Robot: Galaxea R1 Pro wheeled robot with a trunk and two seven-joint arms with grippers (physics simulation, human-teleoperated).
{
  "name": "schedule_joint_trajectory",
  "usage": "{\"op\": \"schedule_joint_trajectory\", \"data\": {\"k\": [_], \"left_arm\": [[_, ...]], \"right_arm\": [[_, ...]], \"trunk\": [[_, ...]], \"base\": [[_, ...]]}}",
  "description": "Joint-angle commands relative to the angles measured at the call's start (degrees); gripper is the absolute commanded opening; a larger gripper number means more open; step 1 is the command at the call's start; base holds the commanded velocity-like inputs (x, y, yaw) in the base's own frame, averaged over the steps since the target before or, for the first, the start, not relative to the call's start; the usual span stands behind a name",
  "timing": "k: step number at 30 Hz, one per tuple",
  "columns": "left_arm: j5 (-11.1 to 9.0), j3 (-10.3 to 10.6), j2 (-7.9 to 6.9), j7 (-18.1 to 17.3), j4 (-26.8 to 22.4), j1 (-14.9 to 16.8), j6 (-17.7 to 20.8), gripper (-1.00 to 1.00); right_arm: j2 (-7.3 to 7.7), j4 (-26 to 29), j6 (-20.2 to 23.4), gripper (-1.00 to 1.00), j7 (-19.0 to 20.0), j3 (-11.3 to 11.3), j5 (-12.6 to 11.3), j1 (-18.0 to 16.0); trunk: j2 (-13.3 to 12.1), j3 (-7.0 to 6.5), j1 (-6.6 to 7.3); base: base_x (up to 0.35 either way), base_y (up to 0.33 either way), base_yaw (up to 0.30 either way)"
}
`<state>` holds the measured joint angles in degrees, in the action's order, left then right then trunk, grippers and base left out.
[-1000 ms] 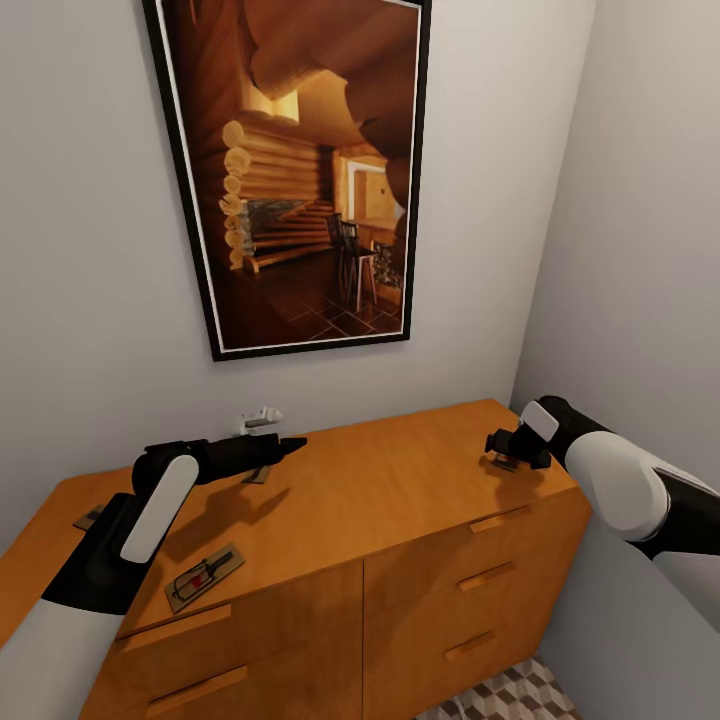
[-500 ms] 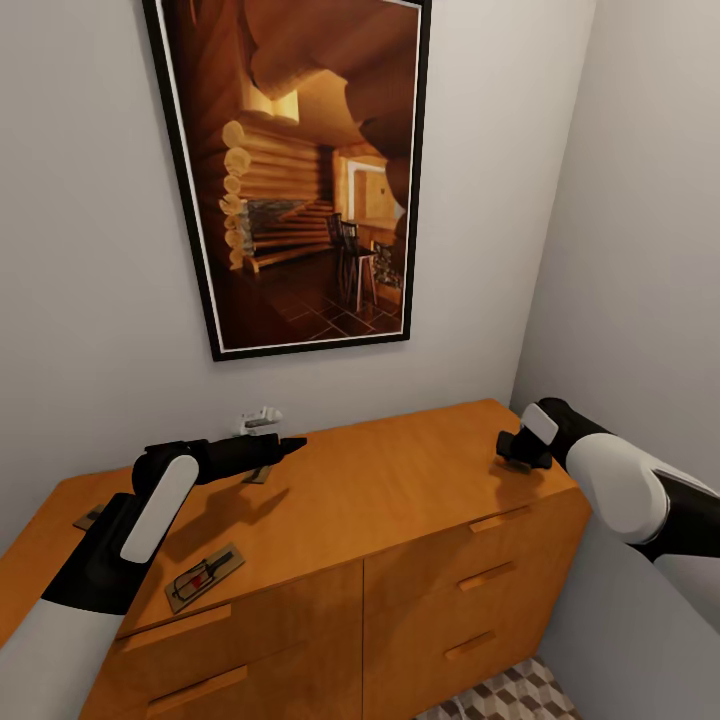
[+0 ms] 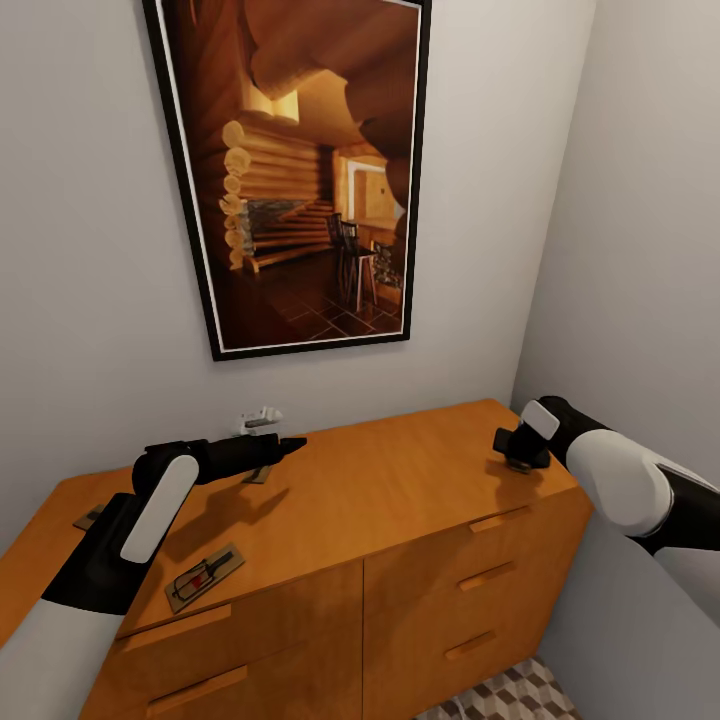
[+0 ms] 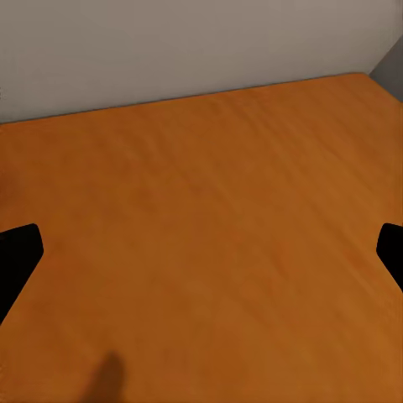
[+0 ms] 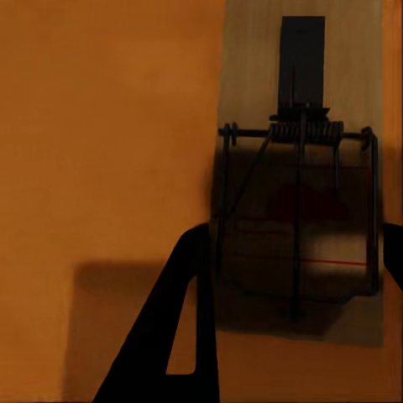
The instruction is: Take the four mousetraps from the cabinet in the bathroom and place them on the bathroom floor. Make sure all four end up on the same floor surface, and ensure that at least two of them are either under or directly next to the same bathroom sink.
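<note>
Lowered since a second ago, the right pincer [image 3: 507, 452] straddles a tan wooden mousetrap [image 5: 298, 185] at centre-right on the orange-brown wooden cabinet [image 3: 400, 490], fingers spread, gripping nothing; pickup looks imminent.

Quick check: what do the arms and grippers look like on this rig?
Both arms have glossy white rounded shells on black links. The left arm carries a long white panel; the right arm has a bulbous white forearm. The left gripper and right gripper are matte black. No cables or markings visible.

Soft, even simulated light; arm shadows fall on the cabinet [image 3: 400, 480] top at lower left; right wrist view dim, slightly blurred.
</note>
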<state>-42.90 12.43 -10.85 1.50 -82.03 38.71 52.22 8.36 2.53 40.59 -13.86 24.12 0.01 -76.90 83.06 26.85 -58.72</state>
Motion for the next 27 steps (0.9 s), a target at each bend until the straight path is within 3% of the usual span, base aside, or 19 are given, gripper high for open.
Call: {"op": "schedule_joint_trajectory", "data": {"k": [1,8,9,27], "left_arm": [[-0.2,0.1,-0.05,0.2,-0.1,0.0,0.2,1.0],[-0.2,0.1,-0.05,0.2,-0.1,0.0,0.2,1.0],[-0.1,0.1,-0.03,0.2,-0.1,0.0,0.2,1.0],[0.3,0.1,-0.02,0.2,-0.1,0.0,0.2,1.0]], "right_arm": [[-0.02,0.0,0.5,-1.0,-0.7,-0.6,1.0,1.0],[0.11,0.6,1.3,-1.0,-0.8,-1.0,1.6,1.0],[0.34,23.7,19.4,-1.0,-0.6,-1.2,1.4,1.0],[-0.17,25.7,19.4,-1.0,-0.3,-1.2,1.2,1.0]], "trunk": [[0.0,0.08,-0.01],[0.0,0.08,-0.01],[0.0,0.08,-0.01],[0.0,0.08,-0.01]], "base": [[0.0,0.0,0.0],[0.0,0.0,0.0],[0.0,0.0,0.0],[0.0,0.0,0.0]]}}
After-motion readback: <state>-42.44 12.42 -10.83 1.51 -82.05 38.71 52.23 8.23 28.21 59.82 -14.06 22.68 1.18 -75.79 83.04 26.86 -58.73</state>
